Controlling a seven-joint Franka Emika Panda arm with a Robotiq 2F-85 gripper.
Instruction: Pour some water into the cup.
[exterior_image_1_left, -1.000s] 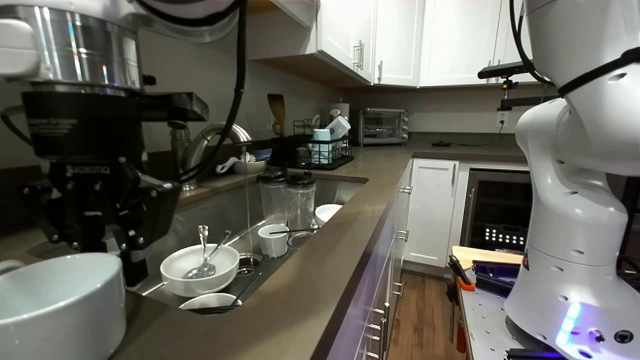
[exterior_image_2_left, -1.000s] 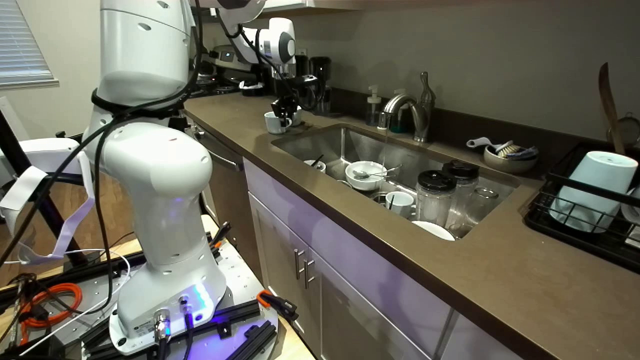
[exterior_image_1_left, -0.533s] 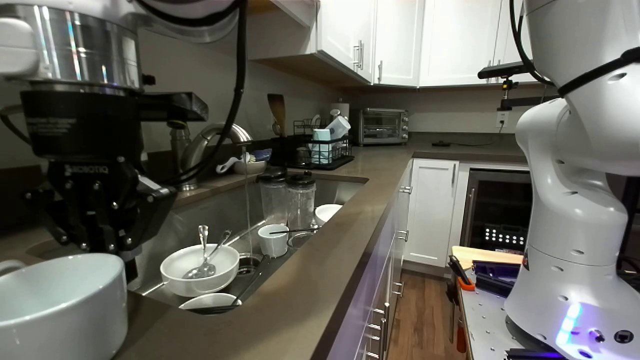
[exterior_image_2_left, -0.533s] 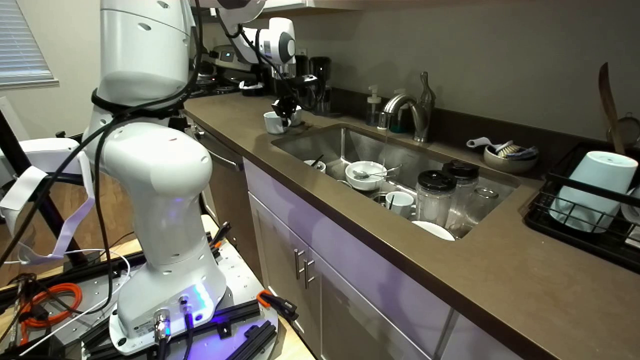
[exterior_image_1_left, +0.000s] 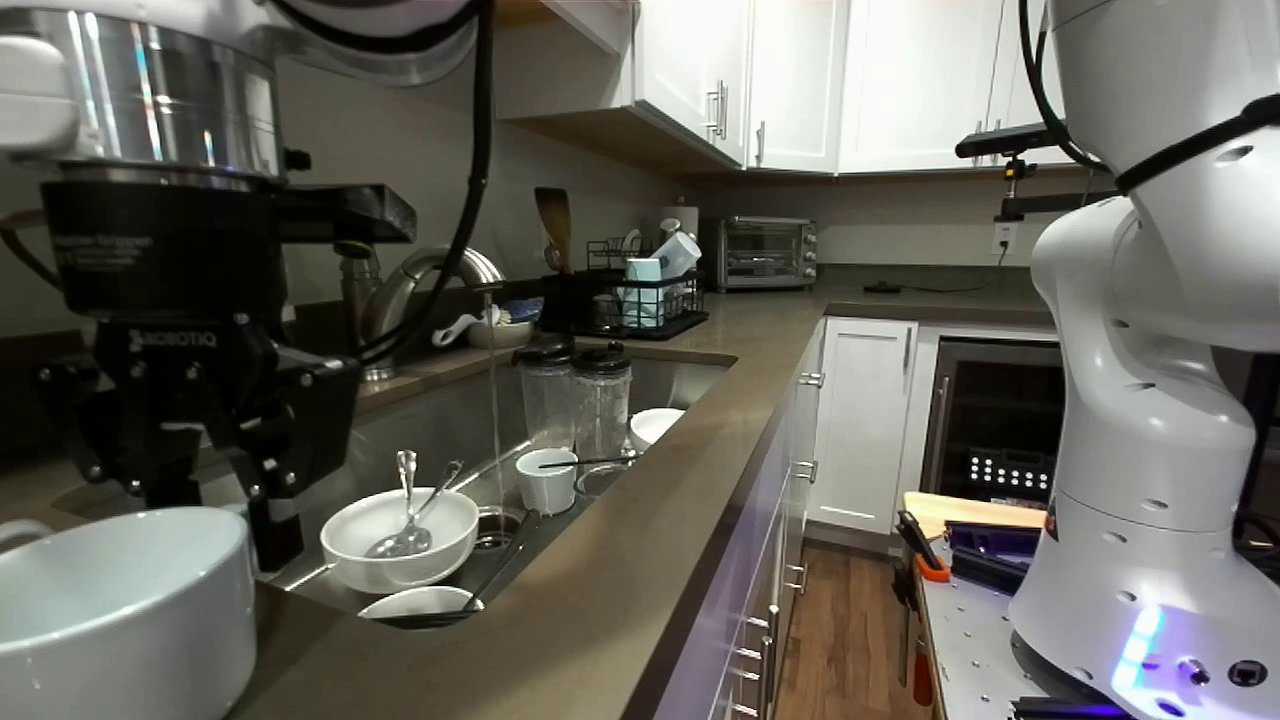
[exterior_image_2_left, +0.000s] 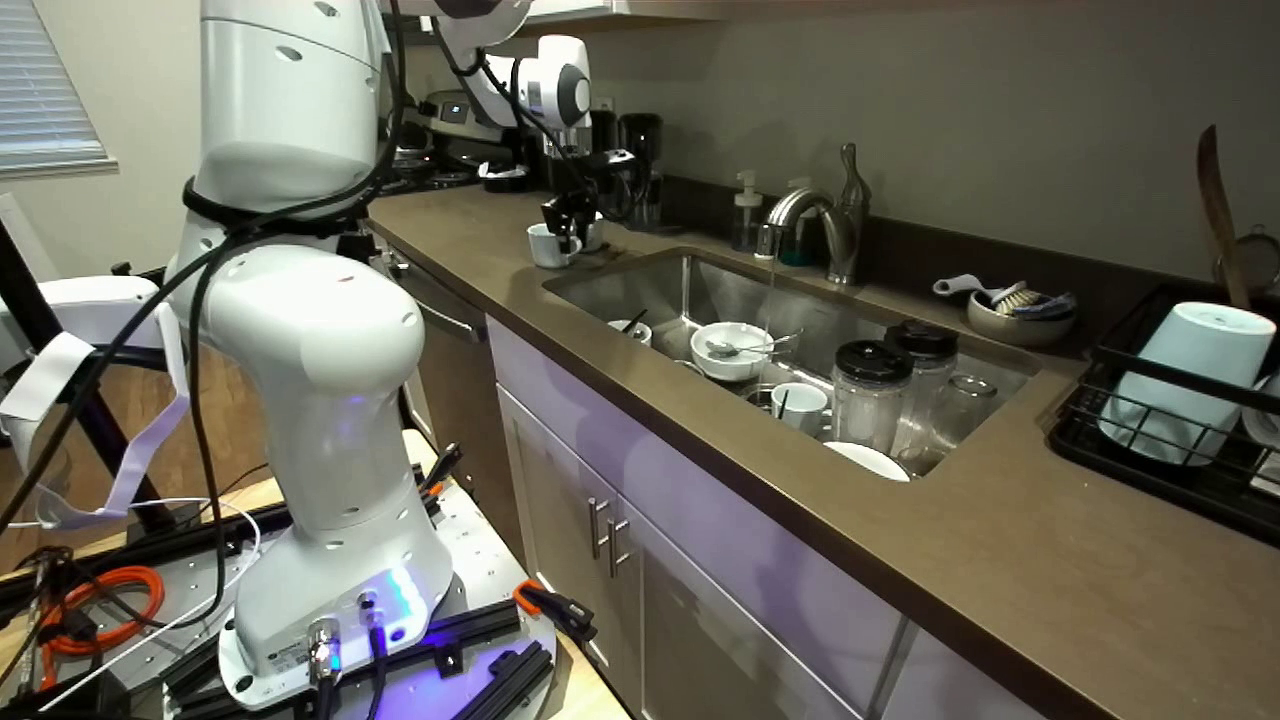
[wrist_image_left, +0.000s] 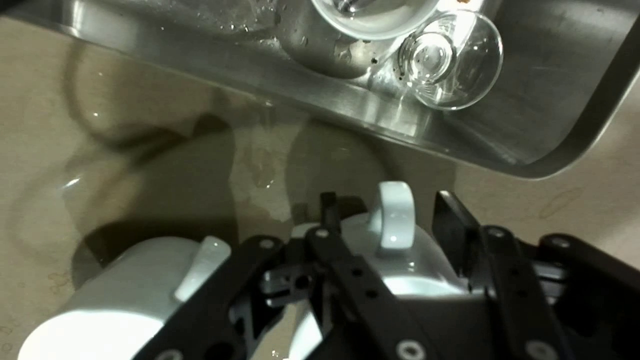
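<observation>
A white cup (exterior_image_1_left: 120, 620) stands upright on the counter in the foreground of an exterior view; it also shows by the gripper in an exterior view (exterior_image_2_left: 545, 248). My gripper (exterior_image_1_left: 225, 525) points down behind this cup, on the sink side. In the wrist view the gripper (wrist_image_left: 390, 212) is open. Its fingers stand on either side of the cup's handle (wrist_image_left: 398, 220), with gaps at both sides. A second white cup (wrist_image_left: 135, 280) stands beside it, its handle facing the gripper. The faucet (exterior_image_1_left: 430, 270) runs a thin water stream (exterior_image_1_left: 496, 400) into the sink. The cup's bottom is hidden.
The sink (exterior_image_2_left: 690, 285) is just past the gripper. It holds a white bowl (exterior_image_2_left: 733, 360) with spoons, a white cup (exterior_image_2_left: 800, 405), black-lidded jars (exterior_image_2_left: 870, 400) and a clear glass (wrist_image_left: 455, 60). A soap dispenser (exterior_image_2_left: 746, 215) and tall dark containers (exterior_image_2_left: 640, 150) stand by the wall.
The fingers drew closer together half a second ago and are now spread wider. The cup shifted very slightly earlier. The arm stays in place and the water keeps running.
</observation>
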